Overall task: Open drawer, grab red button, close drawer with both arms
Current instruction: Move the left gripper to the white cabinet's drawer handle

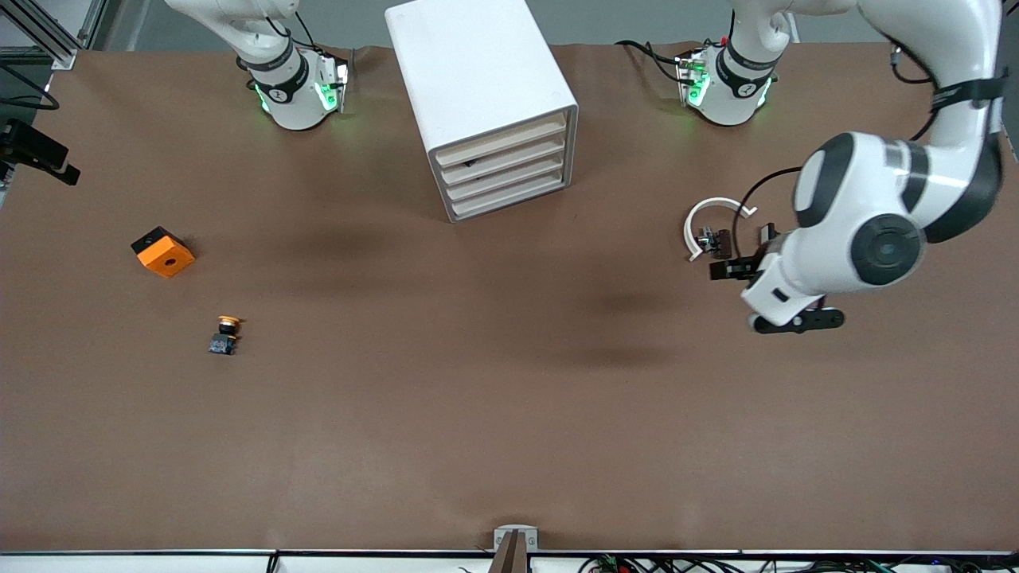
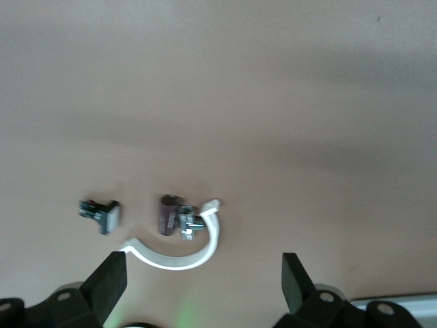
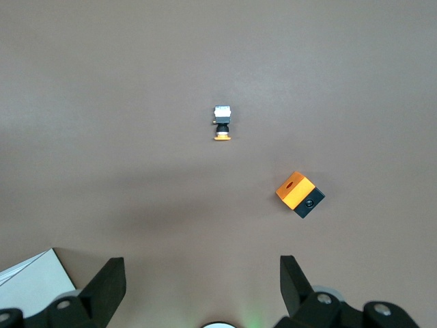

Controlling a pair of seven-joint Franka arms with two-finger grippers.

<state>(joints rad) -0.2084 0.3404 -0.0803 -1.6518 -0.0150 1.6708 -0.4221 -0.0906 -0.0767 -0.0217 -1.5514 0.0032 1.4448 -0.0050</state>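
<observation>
The white cabinet (image 1: 478,64) stands at the robots' edge of the table, midway between the arms. Its four beige-fronted drawers (image 1: 505,171) are all shut. No red-capped button shows in any view. My left gripper (image 1: 752,293) is open and empty over the table toward the left arm's end, beside a white C-shaped ring (image 1: 711,221). In the left wrist view its fingers (image 2: 109,281) stand wide apart just short of that ring (image 2: 181,251). My right gripper (image 3: 203,290) is open and empty, high over the table, and at the left edge of the front view.
A yellow-capped button (image 1: 226,334) (image 3: 222,123) and an orange cube (image 1: 162,252) (image 3: 299,194) lie toward the right arm's end. Inside the ring lie a brown cylinder (image 2: 166,214) and a metal part (image 2: 186,224). A small grey block part (image 2: 100,212) lies beside them.
</observation>
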